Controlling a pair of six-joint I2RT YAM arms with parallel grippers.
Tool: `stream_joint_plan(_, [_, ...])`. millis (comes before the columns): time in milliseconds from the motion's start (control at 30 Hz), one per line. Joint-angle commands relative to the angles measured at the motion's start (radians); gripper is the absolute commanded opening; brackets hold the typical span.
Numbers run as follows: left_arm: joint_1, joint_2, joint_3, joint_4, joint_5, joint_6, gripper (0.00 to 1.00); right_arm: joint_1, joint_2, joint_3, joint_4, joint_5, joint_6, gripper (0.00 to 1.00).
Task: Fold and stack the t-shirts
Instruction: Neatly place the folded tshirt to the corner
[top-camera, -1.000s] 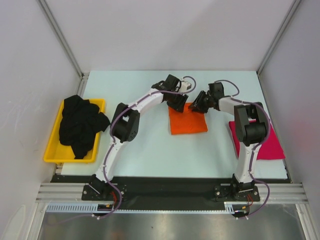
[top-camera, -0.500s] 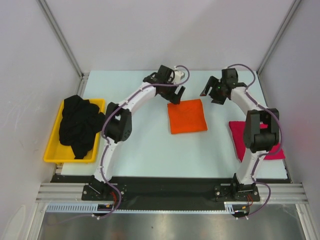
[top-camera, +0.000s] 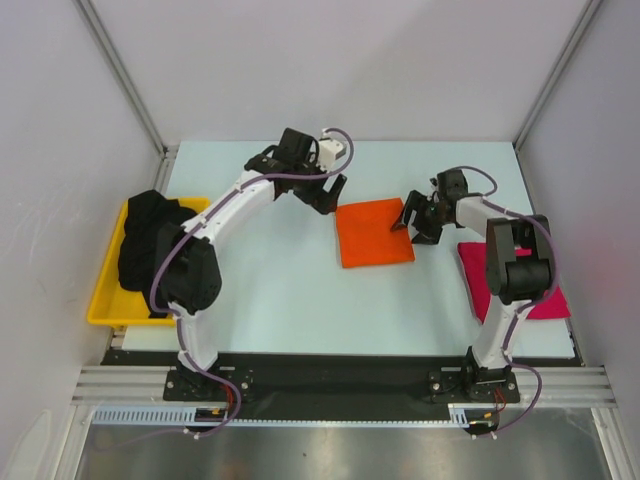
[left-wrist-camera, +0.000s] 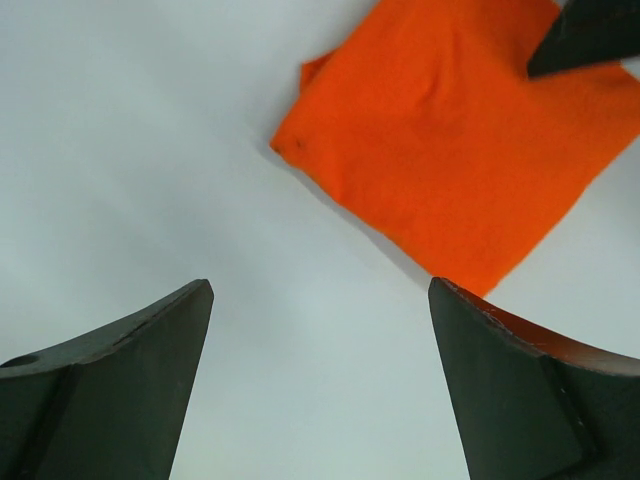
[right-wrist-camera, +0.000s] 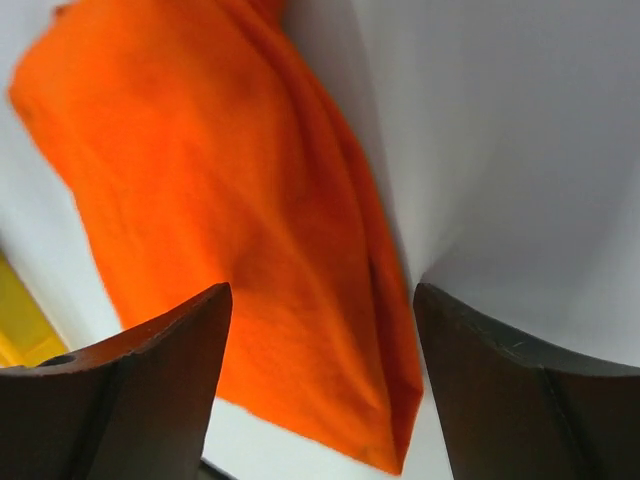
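The orange t-shirt (top-camera: 375, 232) lies folded into a flat square at the middle of the table. My left gripper (top-camera: 326, 198) hovers open just off its back left corner, with only bare table between the fingers in the left wrist view (left-wrist-camera: 320, 285); the orange t-shirt (left-wrist-camera: 450, 150) lies ahead of it. My right gripper (top-camera: 417, 222) stands open at the shirt's right edge, and the orange t-shirt (right-wrist-camera: 230, 170) fills the gap between its fingers (right-wrist-camera: 322, 290) without being pinched. The magenta-pink t-shirt (top-camera: 545, 290) lies folded at the right. The black t-shirt (top-camera: 155, 248) is crumpled in the tray.
A yellow tray (top-camera: 105, 300) stands at the table's left edge and holds the black shirt; a corner of the yellow tray (right-wrist-camera: 15, 335) shows in the right wrist view. The right arm's upright link stands over the pink shirt's middle. White walls enclose the table.
Both grippers have opened and let go of the orange shirt's back edge. The left one swung back and to the left; the right one rose, then came down at the shirt's right edge.
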Motion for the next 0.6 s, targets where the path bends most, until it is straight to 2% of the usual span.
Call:
stream_joint_plan(0, [-0.003, -0.094, -0.082, 0.014, 0.033, 0.026, 0.95, -0.009, 0.048, -0.027, 0.109, -0.134, 0.035, 0.79])
stream_joint_plan(167, [-0.002, -0.131, -0.111, 0.009, 0.024, 0.029, 0.96, -0.006, 0.1, -0.081, 0.248, -0.253, 0.096, 0.65])
stream_joint_plan(200, [-0.003, -0.137, -0.115, 0.011, 0.027, 0.029, 0.96, -0.008, 0.105, -0.082, 0.255, -0.257, 0.099, 0.57])
stream_joint_plan(267, [-0.003, -0.14, -0.113, 0.012, 0.029, 0.028, 0.96, -0.009, 0.115, -0.072, 0.259, -0.265, 0.093, 0.48])
stream_joint_plan(300, [-0.002, -0.138, -0.11, 0.011, 0.027, 0.026, 0.96, -0.014, 0.126, -0.065, 0.254, -0.277, 0.084, 0.37])
stream_joint_plan(367, [-0.002, -0.14, -0.11, 0.011, 0.026, 0.025, 0.96, -0.018, 0.129, -0.052, 0.231, -0.286, 0.069, 0.23])
stream_joint_plan(400, [-0.002, -0.14, -0.11, 0.007, 0.027, 0.025, 0.96, -0.021, 0.125, -0.039, 0.217, -0.294, 0.058, 0.12])
stream_joint_plan(467, [-0.003, -0.144, -0.115, 0.009, 0.03, 0.025, 0.96, -0.028, 0.096, -0.026, 0.142, -0.291, -0.002, 0.01])
stream_joint_plan(567, [-0.003, -0.151, -0.124, 0.006, 0.035, 0.034, 0.96, -0.026, 0.031, 0.005, -0.028, -0.253, -0.111, 0.0])
